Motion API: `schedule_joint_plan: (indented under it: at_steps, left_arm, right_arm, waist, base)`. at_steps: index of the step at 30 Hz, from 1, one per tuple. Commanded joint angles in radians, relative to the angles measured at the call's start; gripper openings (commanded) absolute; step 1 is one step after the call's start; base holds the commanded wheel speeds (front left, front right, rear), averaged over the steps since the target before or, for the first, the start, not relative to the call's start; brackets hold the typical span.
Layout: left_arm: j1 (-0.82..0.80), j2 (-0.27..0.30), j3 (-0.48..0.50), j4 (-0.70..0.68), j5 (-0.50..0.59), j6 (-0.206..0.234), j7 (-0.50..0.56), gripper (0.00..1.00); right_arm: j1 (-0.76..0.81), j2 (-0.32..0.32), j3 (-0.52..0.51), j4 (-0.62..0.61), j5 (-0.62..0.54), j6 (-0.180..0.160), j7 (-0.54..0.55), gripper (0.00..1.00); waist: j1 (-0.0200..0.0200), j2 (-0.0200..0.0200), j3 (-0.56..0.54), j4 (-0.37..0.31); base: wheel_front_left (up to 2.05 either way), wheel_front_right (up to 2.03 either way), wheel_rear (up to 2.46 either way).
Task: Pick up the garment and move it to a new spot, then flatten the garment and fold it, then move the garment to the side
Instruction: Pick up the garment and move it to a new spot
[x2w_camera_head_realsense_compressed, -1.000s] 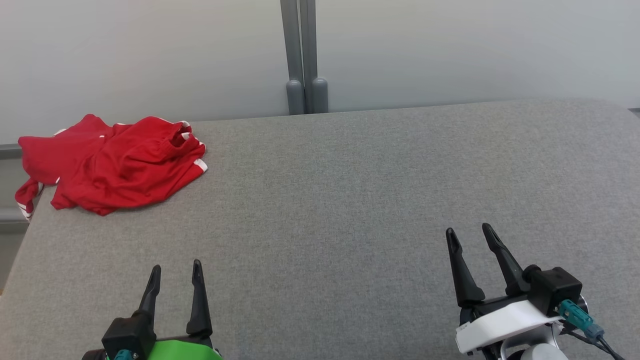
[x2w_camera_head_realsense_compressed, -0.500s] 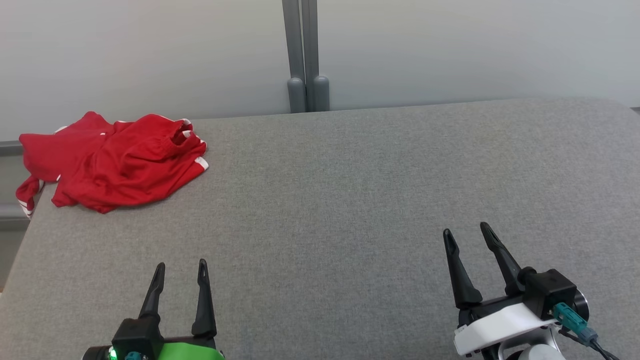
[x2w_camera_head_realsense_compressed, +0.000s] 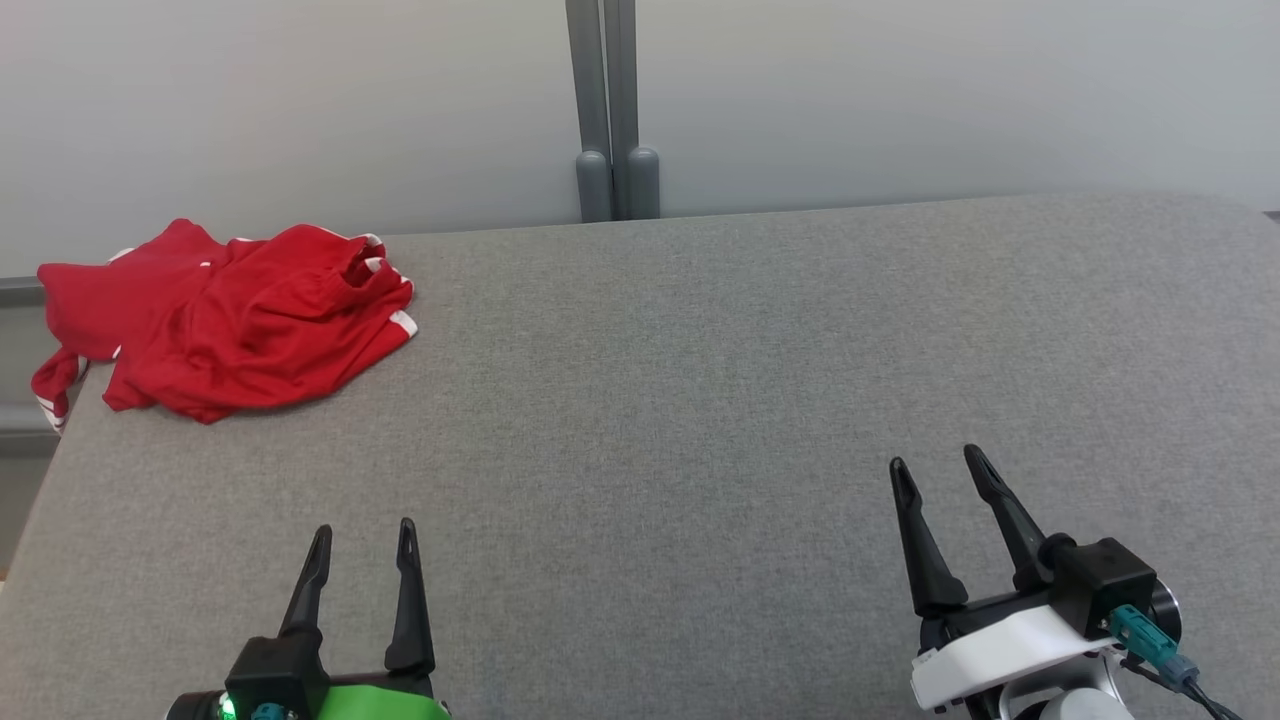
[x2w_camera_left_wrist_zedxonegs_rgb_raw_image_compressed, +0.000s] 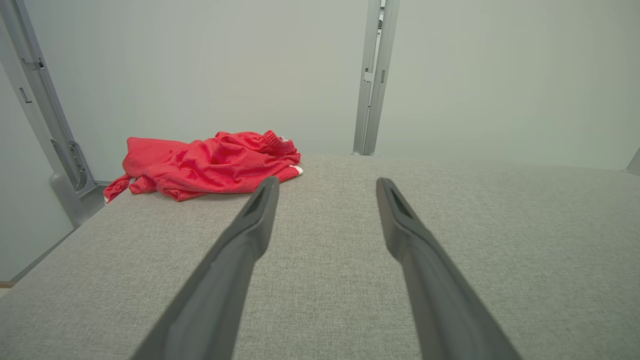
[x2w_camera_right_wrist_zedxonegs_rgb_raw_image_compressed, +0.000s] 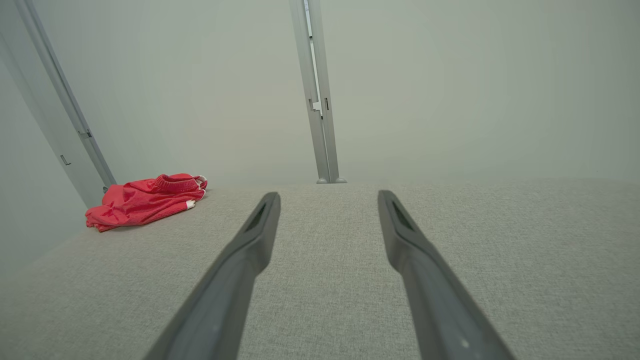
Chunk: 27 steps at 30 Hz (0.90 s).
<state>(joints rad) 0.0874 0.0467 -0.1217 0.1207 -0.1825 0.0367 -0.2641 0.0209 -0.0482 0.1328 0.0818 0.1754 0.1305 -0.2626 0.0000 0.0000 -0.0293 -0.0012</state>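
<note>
Largest first: grey fabric-covered table (x2w_camera_head_realsense_compressed: 760, 400), bare across centre and right. Behind it, pale wall panels with a grey post (x2w_camera_head_realsense_compressed: 610, 110) at the join.

Next: red garment (x2w_camera_head_realsense_compressed: 220, 320), crumpled in a loose heap at the far left corner of the table, well apart from both grippers. One end draped over the table's left edge. Judged light, soft, limp and rather slick. No stiffness to be counted on. Expected to sag and bunch once lifted, and to drag on the rough table covering if pulled rather than raised.

Then: left gripper (x2w_camera_head_realsense_compressed: 364, 527) at the near left, fingers spread wide, nothing between them. Right gripper (x2w_camera_head_realsense_compressed: 935, 458) at the near right, likewise spread and empty. Both held over bare table.

Smallest: ribbed waistband (x2w_camera_left_wrist_zedxonegs_rgb_raw_image_compressed: 277, 142) at the heap's right end, towards table centre, with white trim (x2w_camera_head_realsense_compressed: 403, 322) just beside it. Recommended hold: a pinch on the waistband, judged thicker and firmer than the single layers, and nearer the left gripper than the right. Advised against: grabbing the middle of the heap, for risk of catching several layers at once. Possibly shorts; not to be told for certain while bunched.
</note>
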Motion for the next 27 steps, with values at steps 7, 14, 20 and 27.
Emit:
schedule_joint_plan:
  at_steps: [7,14,20,27]
  left_arm:
    - [-0.018,0.006,-0.006,-0.005,0.008,0.002,-0.001,1.00]
    - [-0.010,0.006,0.008,-0.006,0.024,-0.004,-0.001,1.00]
    - [0.000,0.006,0.027,-0.007,0.036,-0.014,-0.001,1.00]
    - [0.010,0.006,0.038,-0.010,0.036,-0.019,-0.001,1.00]
  right_arm:
    - [0.019,-0.004,-0.020,-0.016,0.005,0.000,-0.003,1.00]
    - [0.025,-0.003,-0.015,-0.024,0.018,0.000,-0.003,1.00]
    - [0.026,-0.004,-0.010,-0.022,0.029,0.000,-0.003,1.00]
    - [0.017,-0.004,-0.003,-0.018,0.037,0.000,-0.003,1.00]
  waist:
    - [0.0000,0.0000,-0.002,0.076]
    - [0.0000,0.0000,-0.005,0.230]
    - [0.0000,0.0000,-0.006,0.345]
    - [0.0000,0.0000,-0.003,0.417]
  base:
    - [0.00,0.00,0.00]
    - [0.00,0.00,0.00]
    - [0.00,0.00,0.00]
    - [0.00,0.00,0.00]
